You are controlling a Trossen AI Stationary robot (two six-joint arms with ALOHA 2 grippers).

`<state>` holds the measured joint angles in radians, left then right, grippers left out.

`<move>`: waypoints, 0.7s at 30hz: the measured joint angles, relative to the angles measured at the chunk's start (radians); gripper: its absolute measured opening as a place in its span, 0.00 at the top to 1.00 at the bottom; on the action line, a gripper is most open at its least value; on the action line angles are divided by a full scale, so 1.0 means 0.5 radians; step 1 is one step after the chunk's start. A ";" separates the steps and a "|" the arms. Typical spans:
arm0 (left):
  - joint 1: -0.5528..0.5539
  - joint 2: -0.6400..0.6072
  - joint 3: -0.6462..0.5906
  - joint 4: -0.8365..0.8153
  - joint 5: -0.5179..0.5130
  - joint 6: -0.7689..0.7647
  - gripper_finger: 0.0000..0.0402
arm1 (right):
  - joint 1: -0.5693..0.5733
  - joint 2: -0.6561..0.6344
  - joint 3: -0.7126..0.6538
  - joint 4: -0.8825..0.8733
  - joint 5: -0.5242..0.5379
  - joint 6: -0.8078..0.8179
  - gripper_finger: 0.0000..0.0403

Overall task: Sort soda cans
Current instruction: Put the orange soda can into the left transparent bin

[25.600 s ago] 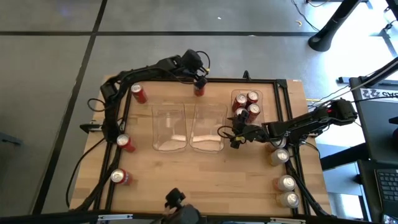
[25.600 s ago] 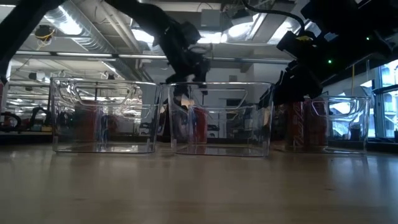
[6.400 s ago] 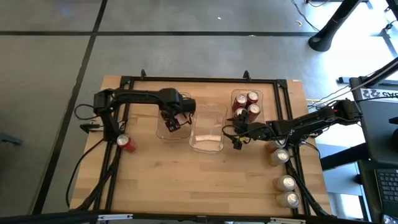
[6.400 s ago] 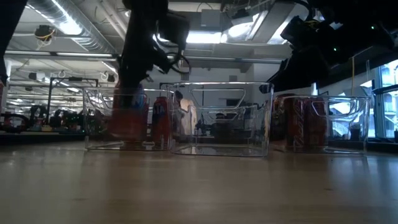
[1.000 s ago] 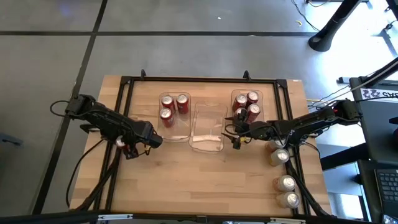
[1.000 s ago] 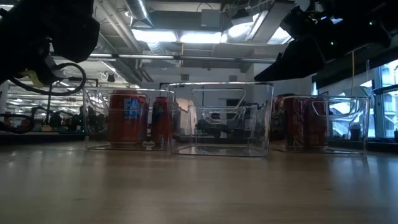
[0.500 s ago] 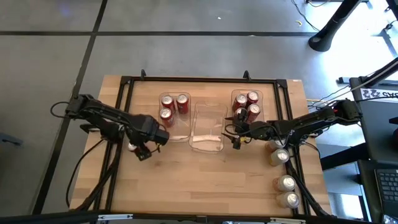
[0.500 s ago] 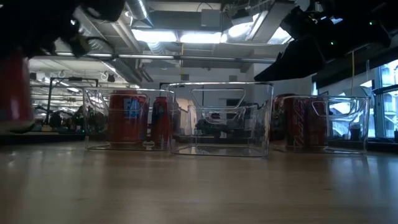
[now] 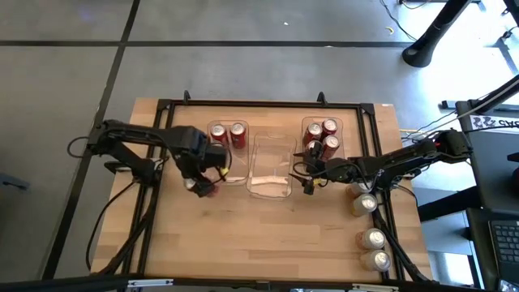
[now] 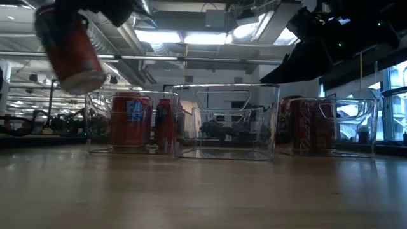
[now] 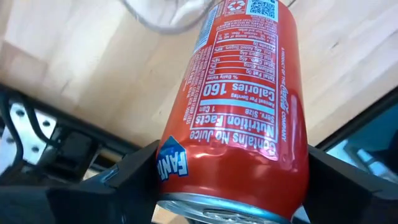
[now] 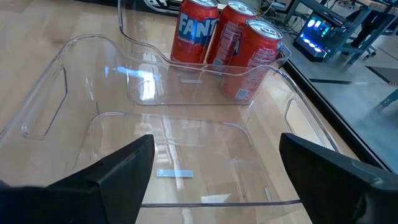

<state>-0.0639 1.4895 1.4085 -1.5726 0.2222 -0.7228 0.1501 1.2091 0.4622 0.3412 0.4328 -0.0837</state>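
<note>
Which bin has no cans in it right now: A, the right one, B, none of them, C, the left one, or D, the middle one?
D: in the high view the middle bin shows only bare clear plastic, while red cans stand in the left bin and the right bin. The left gripper holds another red can in the air.
</note>
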 joint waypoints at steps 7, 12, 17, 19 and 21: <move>0.225 -0.002 0.105 0.094 -0.048 0.088 0.26 | 0.000 0.000 0.000 0.000 0.000 0.000 0.14; 0.362 0.002 0.101 0.282 -0.083 0.264 0.26 | -0.001 0.000 0.000 0.000 0.000 -0.001 0.14; 0.453 0.001 0.101 0.443 -0.140 0.465 0.26 | 0.000 0.000 0.000 0.001 0.000 0.000 0.14; 0.483 0.001 0.102 0.530 -0.178 0.535 0.26 | 0.000 0.000 0.000 0.002 0.000 -0.001 0.14; 0.515 0.008 0.126 0.583 -0.229 0.614 0.26 | 0.000 0.000 0.000 0.002 0.000 -0.001 0.14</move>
<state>0.1936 1.4933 1.4715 -1.2812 0.1075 -0.4158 0.1499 1.2091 0.4622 0.3424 0.4328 -0.0841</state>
